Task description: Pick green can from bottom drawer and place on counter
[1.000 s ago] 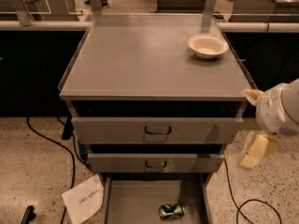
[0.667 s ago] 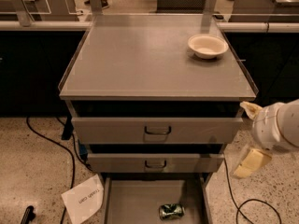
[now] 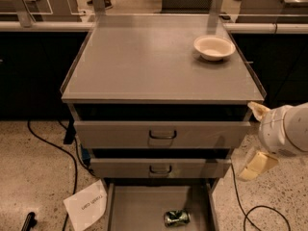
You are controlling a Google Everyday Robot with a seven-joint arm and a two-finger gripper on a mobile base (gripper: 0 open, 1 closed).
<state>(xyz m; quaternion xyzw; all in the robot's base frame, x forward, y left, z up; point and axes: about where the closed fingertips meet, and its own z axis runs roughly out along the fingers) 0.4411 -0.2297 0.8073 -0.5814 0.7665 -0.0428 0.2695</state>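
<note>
The green can [image 3: 176,218] lies on its side on the floor of the open bottom drawer [image 3: 139,207], near the drawer's front right. The counter [image 3: 154,61] is the wide grey cabinet top above it. My gripper [image 3: 253,138] hangs at the right side of the cabinet, level with the two upper drawers and well above and to the right of the can. Its two cream fingers stand apart, one [image 3: 258,110] by the counter's front right corner and one [image 3: 256,166] lower down. It is open and holds nothing.
A white bowl [image 3: 214,47] sits at the counter's back right. Two grey drawers with dark handles [image 3: 162,134] stick out slightly above the bottom drawer. A paper sheet [image 3: 86,206] and black cables [image 3: 72,162] lie on the speckled floor to the left; another cable [image 3: 260,213] lies to the right.
My gripper has moved a little left and down, closer to the cabinet's right side. The can, bowl and drawers have not moved.
</note>
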